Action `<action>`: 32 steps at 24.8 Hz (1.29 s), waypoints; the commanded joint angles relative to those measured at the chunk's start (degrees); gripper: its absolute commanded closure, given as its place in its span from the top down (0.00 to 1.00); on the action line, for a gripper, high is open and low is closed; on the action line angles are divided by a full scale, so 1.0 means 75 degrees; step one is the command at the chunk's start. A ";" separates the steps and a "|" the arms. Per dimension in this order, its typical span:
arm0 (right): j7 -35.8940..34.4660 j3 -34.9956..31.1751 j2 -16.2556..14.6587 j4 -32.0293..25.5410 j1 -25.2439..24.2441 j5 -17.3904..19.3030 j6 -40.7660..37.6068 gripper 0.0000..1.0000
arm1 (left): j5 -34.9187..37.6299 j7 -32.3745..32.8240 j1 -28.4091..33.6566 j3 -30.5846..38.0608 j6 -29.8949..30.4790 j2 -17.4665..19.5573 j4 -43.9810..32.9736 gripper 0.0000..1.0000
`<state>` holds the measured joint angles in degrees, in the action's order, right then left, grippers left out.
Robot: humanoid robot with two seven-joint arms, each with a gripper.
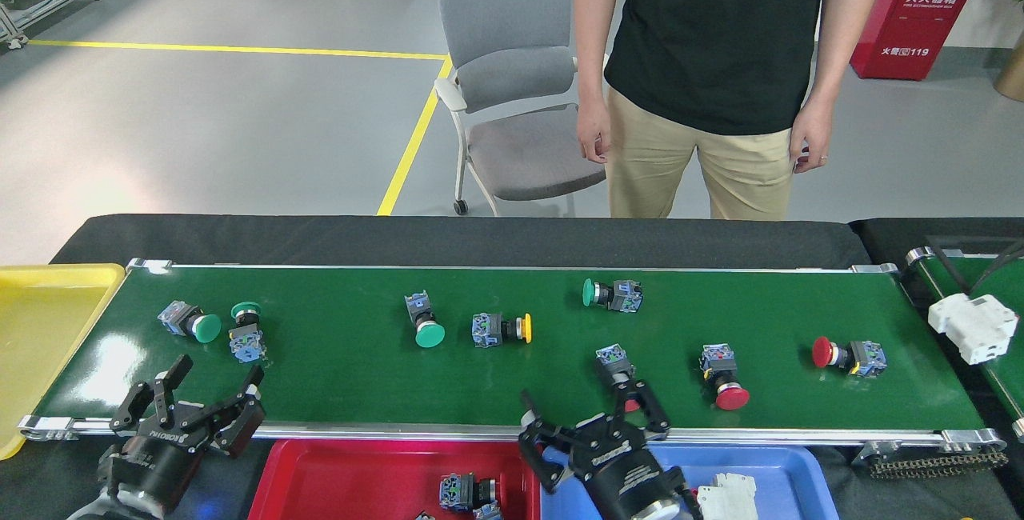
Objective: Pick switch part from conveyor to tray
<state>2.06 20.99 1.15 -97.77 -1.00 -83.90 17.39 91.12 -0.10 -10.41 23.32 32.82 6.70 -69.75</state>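
Right hand (596,424) spread wide, reaching for red switch (620,376) on conveyor (360,376); left hand (192,404) wide, empty. Next: close, lift to red tray (320,480).

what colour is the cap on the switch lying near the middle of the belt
Yellow cap, seen in the head view.

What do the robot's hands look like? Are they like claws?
A bit like claws. Both the left gripper and the right gripper are black, with jointed linkage fingers on a round black wrist. The left one has white lettering on its body. A silver ring shows at the right one's base.
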 commanded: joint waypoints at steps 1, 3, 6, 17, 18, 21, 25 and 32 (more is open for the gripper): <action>-0.0473 -0.0174 -0.0236 -0.0113 -0.0229 0.0019 0.0611 1.00 | 0.0015 -0.0010 -0.0229 -0.0075 -0.0274 0.0220 0.0253 1.00; -0.0508 -0.0209 -0.0353 -0.0289 -0.0827 0.0031 0.0588 1.00 | 0.0015 -0.0010 -0.0417 -0.0133 -0.0521 0.0408 0.0652 1.00; -0.0766 -0.0198 -0.0552 -0.0476 -0.1647 0.0031 0.0483 1.00 | 0.0015 -0.0010 -0.0826 -0.0239 -0.0860 0.0631 0.1331 1.00; -0.0415 -0.0163 -0.0013 0.0133 -0.0804 0.0031 0.0400 1.00 | -0.0114 -0.0303 -0.1835 -0.0825 -0.1939 0.0830 0.3159 0.20; -0.0356 -0.0163 0.0069 0.0309 -0.0628 0.0031 0.0400 1.00 | -0.0126 -0.0362 -0.1835 -0.0836 -0.1915 0.0830 0.3159 0.17; -0.0169 -0.0163 0.0292 0.1082 0.0051 0.0042 0.0424 1.00 | -0.0126 -0.0654 -0.1776 -0.0848 -0.1752 0.0807 0.3054 0.11; -0.0098 -0.0116 0.0690 0.1856 0.0509 0.0031 0.0424 0.99 | -0.0337 -0.0666 -0.0909 -0.0836 0.0101 0.0760 0.1601 0.11; 0.0359 0.0001 0.0760 0.2383 0.0884 0.0101 0.0014 0.22 | -0.0970 -0.0631 0.2724 -0.0790 0.1624 0.0783 -0.2243 0.46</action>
<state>3.40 20.78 6.81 -79.86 4.67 -83.25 18.91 84.25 -4.63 8.72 17.09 43.70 12.23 -83.25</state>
